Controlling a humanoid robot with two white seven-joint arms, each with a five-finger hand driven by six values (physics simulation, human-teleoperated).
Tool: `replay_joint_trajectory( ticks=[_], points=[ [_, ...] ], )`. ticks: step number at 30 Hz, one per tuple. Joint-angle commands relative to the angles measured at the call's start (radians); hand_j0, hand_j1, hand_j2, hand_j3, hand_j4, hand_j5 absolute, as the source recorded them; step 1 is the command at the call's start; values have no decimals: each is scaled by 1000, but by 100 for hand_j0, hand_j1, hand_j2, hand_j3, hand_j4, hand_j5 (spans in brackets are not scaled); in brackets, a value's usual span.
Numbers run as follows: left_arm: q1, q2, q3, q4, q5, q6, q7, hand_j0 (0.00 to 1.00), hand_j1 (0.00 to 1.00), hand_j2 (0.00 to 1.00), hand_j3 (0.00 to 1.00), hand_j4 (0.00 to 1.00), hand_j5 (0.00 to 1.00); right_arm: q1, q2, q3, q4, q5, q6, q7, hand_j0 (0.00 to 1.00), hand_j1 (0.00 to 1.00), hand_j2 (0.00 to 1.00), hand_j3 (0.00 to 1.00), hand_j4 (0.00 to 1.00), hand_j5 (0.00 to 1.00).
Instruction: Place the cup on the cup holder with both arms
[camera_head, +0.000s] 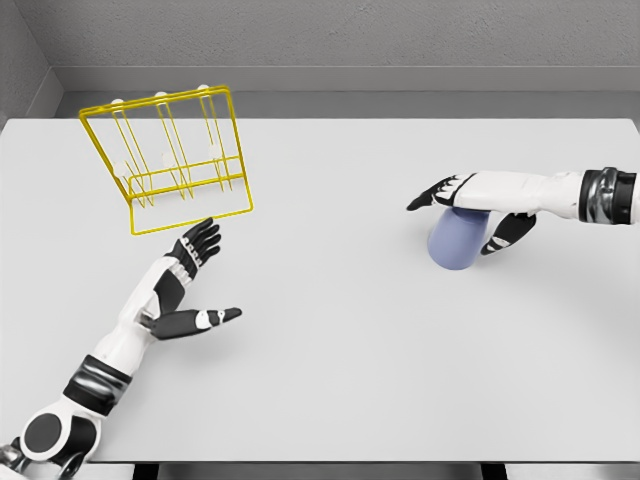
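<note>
Tabletop (330, 350) white, spanning nearly the whole view, grey walls behind its far edge. Yellow wire cup holder (168, 160) at far left, tilted, upright pegs tipped with pale knobs, lower frame resting on the surface. Lavender cup (455, 242) at right, roughly mid-depth, standing on the surface, well apart from the rack. Right robot hand (470, 212) reaching in from the right edge, laid over the top of the cup, dark fingers (432, 194) stretched leftward past the rim, thumb curling down the near right side; touching the cup, wrapped partly round it, though a firm grasp cannot be told from this angle. Left robot hand (190, 280) rising from the near left corner, spread wide and holding nothing: fingers fanned toward the near right corner of the rack, just short of the wire, thumb jutting right. White forearm and grey wrist band trailing down to a round shoulder joint at the near left edge.
</note>
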Motion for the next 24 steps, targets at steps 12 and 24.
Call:
replay_joint_trajectory(
  ticks=[12, 24],
  points=[
    [-54, -21, -104, -6, 4, 2, 1, 100, 100, 100, 100, 100, 100, 0, 4, 0, 12, -7, 3, 0, 99, 99, 99, 99, 99, 99],
    [-72, -66, -138, -6, -17, 4, 27, 100, 100, 100, 100, 100, 100, 2, 12, 2, 24, -7, 3, 0, 86, 86, 86, 86, 86, 86]
  ],
)
